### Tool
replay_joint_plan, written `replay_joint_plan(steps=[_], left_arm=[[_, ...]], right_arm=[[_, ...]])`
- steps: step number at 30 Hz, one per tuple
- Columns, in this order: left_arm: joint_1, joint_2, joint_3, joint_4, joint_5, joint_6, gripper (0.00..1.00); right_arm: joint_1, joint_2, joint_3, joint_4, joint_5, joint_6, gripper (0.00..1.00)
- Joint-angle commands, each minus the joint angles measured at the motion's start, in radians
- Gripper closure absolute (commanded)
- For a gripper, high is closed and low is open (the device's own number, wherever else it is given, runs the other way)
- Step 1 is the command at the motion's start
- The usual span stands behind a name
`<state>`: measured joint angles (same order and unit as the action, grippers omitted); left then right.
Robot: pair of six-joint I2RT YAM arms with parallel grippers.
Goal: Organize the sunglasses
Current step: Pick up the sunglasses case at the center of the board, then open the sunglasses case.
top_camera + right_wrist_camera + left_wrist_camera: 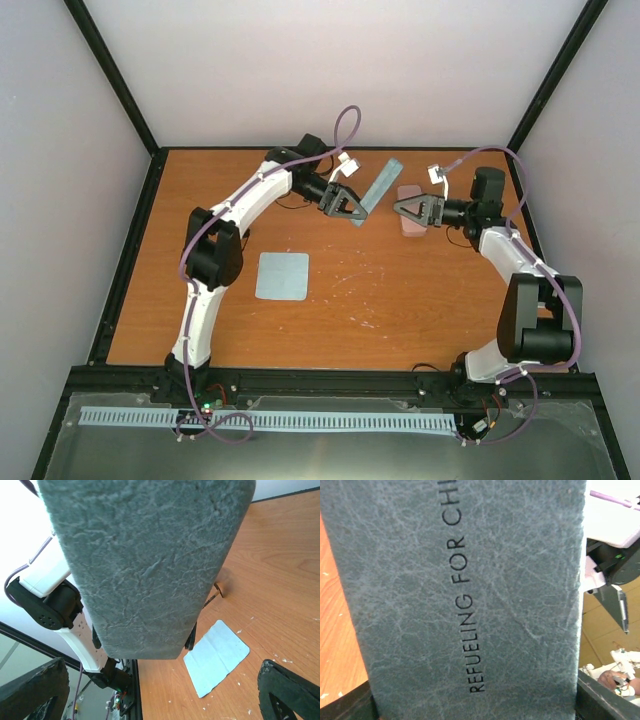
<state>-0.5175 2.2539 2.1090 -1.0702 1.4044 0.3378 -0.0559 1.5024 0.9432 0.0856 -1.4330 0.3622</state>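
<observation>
No sunglasses show in any view. A long blue-grey case (378, 188) hangs tilted above the table, and my left gripper (344, 206) is shut on its lower part. In the left wrist view the case (470, 580), printed with black letters, fills the frame between my left gripper's (475, 702) dark fingers at the bottom corners. My right gripper (402, 208) stands open just right of the case, above a pink case (411, 226). In the right wrist view the case's rounded end (145, 570) hangs ahead of my right gripper (161, 685), whose wide-apart jaws hold nothing.
A square light-blue cloth (282, 275) lies flat on the wooden table left of centre, and it also appears in the right wrist view as the cloth (217, 656). Black frame rails (130, 250) edge the table, with white walls behind them.
</observation>
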Motion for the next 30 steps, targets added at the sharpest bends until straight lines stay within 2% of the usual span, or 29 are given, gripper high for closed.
replay_joint_plan(steps=[1, 6, 11, 13, 16, 17, 30], left_arm=[[-0.010, -0.042, 0.056, 0.023, 0.140, 0.048, 0.54], [-0.028, -0.024, 0.077, 0.023, 0.172, 0.049, 0.54], [-0.044, -0.015, 0.101, 0.023, 0.161, 0.045, 0.53], [-0.045, -0.017, 0.102, 0.029, 0.151, 0.037, 0.53], [-0.045, -0.018, 0.103, 0.032, 0.135, 0.027, 0.53], [-0.044, -0.017, 0.103, 0.034, 0.130, 0.024, 0.53], [-0.043, 0.005, 0.104, 0.061, 0.055, -0.014, 0.56]], right_arm=[[0.024, 0.017, 0.040, 0.072, 0.002, 0.030, 0.00], [0.055, 0.047, 0.024, 0.392, 0.055, 0.294, 0.00], [0.100, 0.096, -0.017, 0.791, 0.151, 0.580, 0.00], [0.108, 0.134, -0.039, 1.028, 0.180, 0.744, 0.00], [0.112, 0.217, -0.059, 1.485, 0.226, 1.031, 0.00], [0.113, 0.245, -0.059, 1.576, 0.237, 1.112, 0.00], [0.154, 0.216, -0.075, 1.591, 0.191, 1.134, 0.00]])
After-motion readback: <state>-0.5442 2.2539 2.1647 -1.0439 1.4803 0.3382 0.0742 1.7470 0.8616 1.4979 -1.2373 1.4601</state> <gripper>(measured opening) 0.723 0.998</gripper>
